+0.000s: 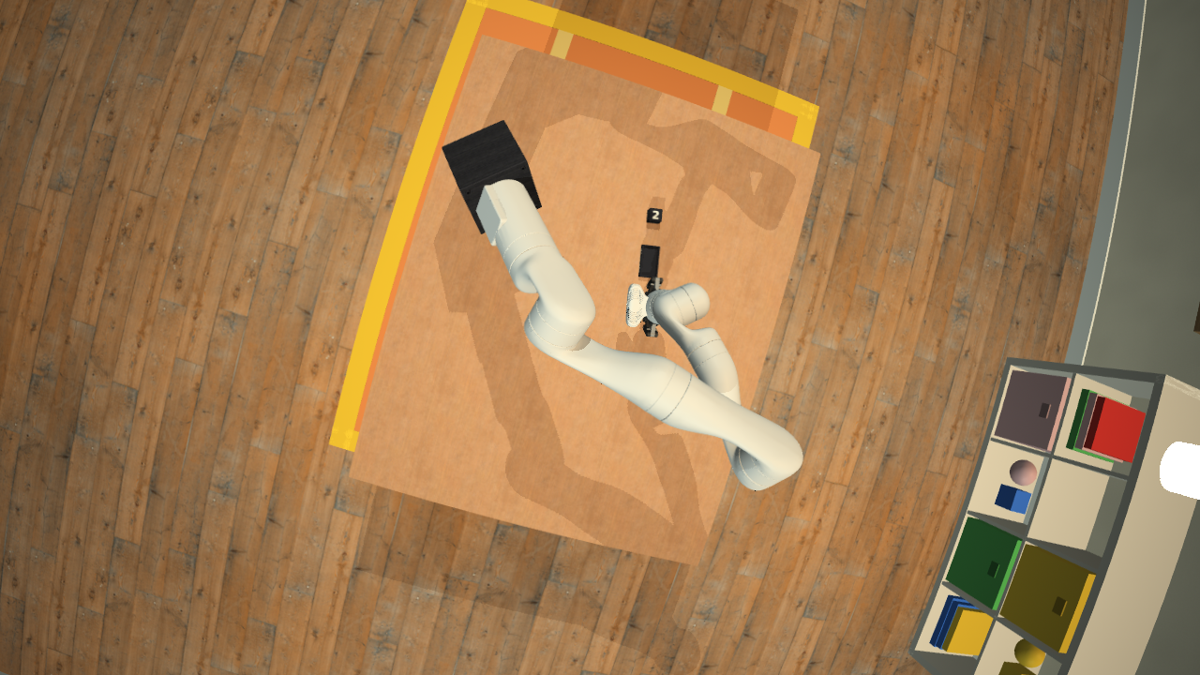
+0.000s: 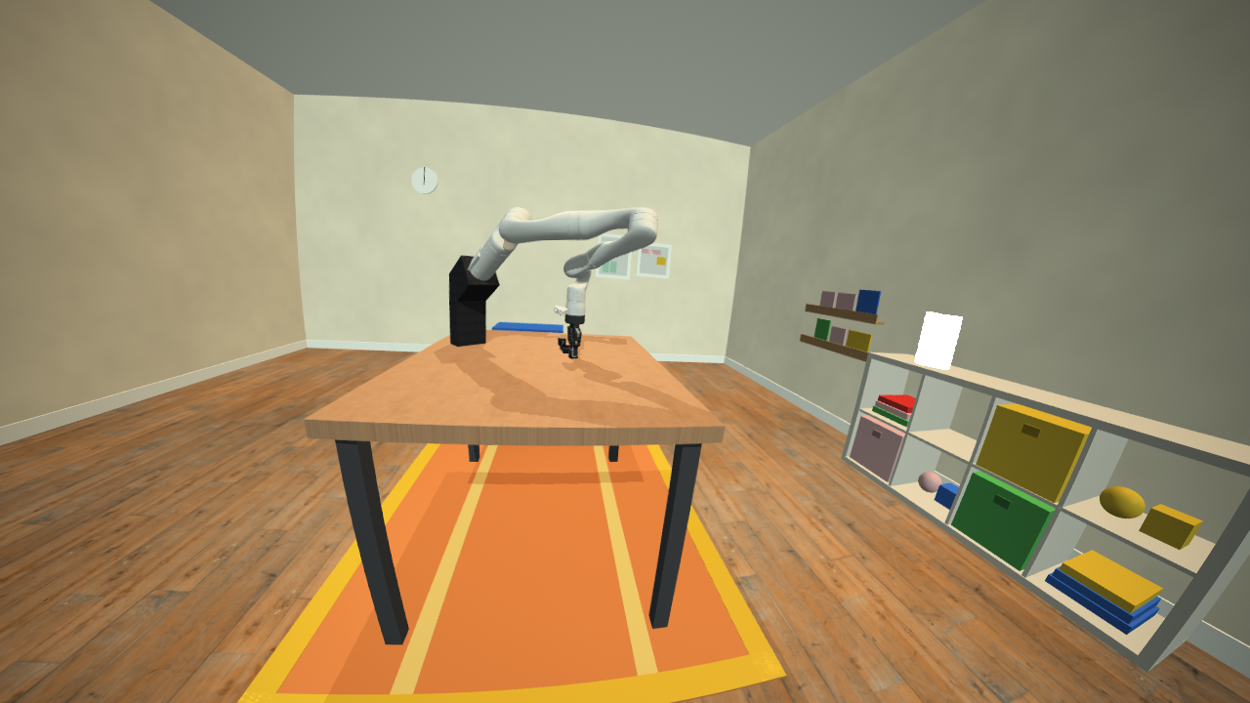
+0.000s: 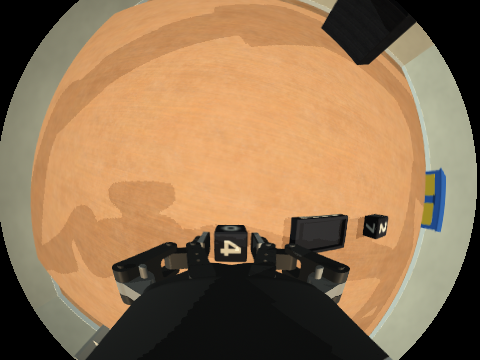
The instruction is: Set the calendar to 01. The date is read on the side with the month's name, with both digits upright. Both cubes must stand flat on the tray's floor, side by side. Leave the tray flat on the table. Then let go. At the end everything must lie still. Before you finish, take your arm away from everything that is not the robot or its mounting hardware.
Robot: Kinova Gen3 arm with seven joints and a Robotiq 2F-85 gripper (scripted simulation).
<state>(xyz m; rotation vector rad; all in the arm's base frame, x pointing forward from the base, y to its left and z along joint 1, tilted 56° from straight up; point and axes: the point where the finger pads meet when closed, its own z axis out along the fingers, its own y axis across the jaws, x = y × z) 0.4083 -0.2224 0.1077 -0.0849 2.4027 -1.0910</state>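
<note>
Reaching down over the worktop point(image 1: 402, 419) point(image 2: 437, 406) point(image 3: 225, 125), the arm point(image 1: 621, 369) point(image 2: 576, 225) held its end effector point(image 1: 652, 307) point(image 2: 572, 351) point(image 3: 230, 241) low, its fingers pointing downward. The end effector stood about half open and gripped nothing. In the wrist view a black cube marked 4 point(image 3: 230, 248) sat between the fingers, with a narrow gap visible on either side. The 4 lay on its side in that view, and a round, pale figure showed on the adjoining face. Whether this cube touched the worktop could not be made out.

Just beside the end effector, the black tray point(image 1: 649, 262) point(image 3: 320, 234) rested flat on the worktop, its open side up and neither cube inside. Beyond it, a little apart, stood the other black cube point(image 1: 654, 216) point(image 3: 375, 226). From the top view, a white 2 read on its upward face; the wrist view showed a 2 and part of another figure. The tray lay between the two cubes, so the date 01 was not set in it.

The arm rose from a black pedestal point(image 1: 482, 146) point(image 2: 467, 310) point(image 3: 367, 35) at one end of the worktop. An orange and yellow rug point(image 1: 399, 243) point(image 2: 524, 594) spread underneath, and a shelf unit point(image 1: 1141, 546) point(image 2: 1049, 400) stood well apart.
</note>
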